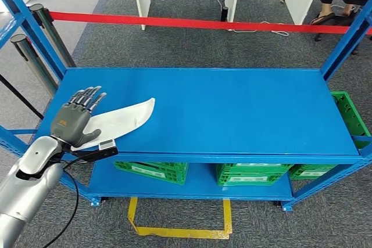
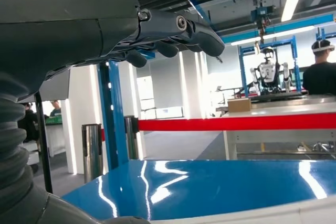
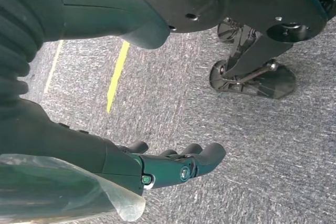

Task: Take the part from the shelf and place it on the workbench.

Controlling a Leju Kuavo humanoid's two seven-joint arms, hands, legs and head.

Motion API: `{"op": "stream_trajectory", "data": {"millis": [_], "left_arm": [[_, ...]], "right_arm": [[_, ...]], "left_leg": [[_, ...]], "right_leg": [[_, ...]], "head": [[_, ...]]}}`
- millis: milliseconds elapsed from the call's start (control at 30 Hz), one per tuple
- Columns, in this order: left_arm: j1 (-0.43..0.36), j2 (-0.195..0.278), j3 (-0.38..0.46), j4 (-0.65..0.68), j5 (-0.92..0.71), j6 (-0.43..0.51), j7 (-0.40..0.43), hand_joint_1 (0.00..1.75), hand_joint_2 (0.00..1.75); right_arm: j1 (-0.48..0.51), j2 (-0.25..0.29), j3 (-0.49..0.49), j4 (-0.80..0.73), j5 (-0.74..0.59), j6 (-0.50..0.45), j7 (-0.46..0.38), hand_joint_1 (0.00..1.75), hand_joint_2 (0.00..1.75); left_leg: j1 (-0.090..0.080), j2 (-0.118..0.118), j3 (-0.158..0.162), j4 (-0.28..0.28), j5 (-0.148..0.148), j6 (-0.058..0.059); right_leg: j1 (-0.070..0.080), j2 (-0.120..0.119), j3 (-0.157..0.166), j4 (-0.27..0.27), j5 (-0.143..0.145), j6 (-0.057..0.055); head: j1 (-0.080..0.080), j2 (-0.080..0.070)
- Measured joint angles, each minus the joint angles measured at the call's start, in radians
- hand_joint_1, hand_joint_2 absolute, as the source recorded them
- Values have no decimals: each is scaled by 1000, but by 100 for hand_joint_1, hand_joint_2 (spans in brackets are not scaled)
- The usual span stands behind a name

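left hand [image 1: 74, 121] | fingers apart, flat over white part [image 1: 125, 119] | shelf [image 1: 228, 108]

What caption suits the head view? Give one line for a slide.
Left hand rests open over the white part on the blue shelf, not gripping yet.

Left arm [image 1: 26, 184]: silver, enters the head view at the lower left corner and angles up and to the right. Left robot hand [image 1: 75, 121]: palm down, fingers [image 1: 90, 95] extended and slightly spread, pointing to the upper right; nothing gripped. In the left wrist view the same fingers [image 2: 186, 27] run straight across the upper part of the frame. Right robot hand [image 3: 118, 163]: seen in the right wrist view at lower left, fingers [image 3: 198, 161] loosely extended, slightly curled, holding nothing.
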Motion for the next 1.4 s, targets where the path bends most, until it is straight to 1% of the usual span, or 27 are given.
{"op": "stream_trajectory", "data": {"millis": [167, 300, 500, 667, 767, 900, 1067, 1167, 1233, 1400], "left_arm": [[-7, 0, -14, 21, 30, 8, -4, 0, 175], [-5, -2, -7, 23, 70, 49, -10, 0, 175], [30, -21, 44, 2, 136, 143, -40, 0, 175], [73, -29, 90, -36, 167, 156, -70, 0, 175], [102, -22, 117, -62, 186, 129, -93, 0, 175], [139, 4, 148, -92, 231, 67, -130, 0, 175], [199, 46, 195, -133, 366, -62, -213, 0, 175], [232, 64, 228, -155, 434, -120, -253, 0, 175], [249, 73, 245, -166, 454, -138, -264, 0, 175], [268, 83, 266, -181, 461, -146, -271, 0, 175]], "right_arm": [[0, 1, 0, 0, -5, 0, 1, 0, 175], [0, 1, 1, 0, -7, 0, 4, 0, 175], [0, 5, 1, 0, -10, -3, 9, 0, 175], [1, 6, 2, 0, -12, -6, 7, 0, 175], [1, 6, 3, 0, -15, -9, 3, 0, 175], [2, 6, 7, 0, -19, -10, 1, 0, 175], [3, 6, 9, 0, -22, -9, 1, 0, 175], [2, 6, 10, 0, -23, -9, 0, 0, 175], [2, 6, 10, 0, -23, -9, 0, 0, 175], [2, 6, 10, 0, -23, -9, 0, 0, 175]], "left_leg": [[0, 0, 0, 0, 0, 0], [0, 0, 0, 0, 0, 0], [0, 0, 0, 0, 0, 0], [0, 0, 0, 0, 0, 0], [0, 0, 0, 0, 0, 0], [0, 0, 0, 0, 0, 0], [0, 0, 0, 0, 0, 0], [0, 0, 0, 0, 0, 0], [0, 0, 0, 0, 0, 0], [0, 0, 0, 0, 0, 0]], "right_leg": [[0, 0, 0, 0, 0, 0], [0, 0, 0, 0, 0, 0], [0, 0, 0, 0, 0, 0], [0, 0, 0, 0, 0, 0], [0, 0, 0, 0, 0, 0], [0, 0, 0, 0, 0, 0], [0, 0, 0, 0, 0, 0], [0, 0, 0, 0, 0, 0], [0, 0, 0, 0, 0, 0], [0, 0, 0, 0, 0, 0]], "head": [[0, 0], [0, 0], [0, 0], [0, 0], [0, 0], [0, 0], [0, 0], [0, 0], [0, 0], [0, 0]]}}
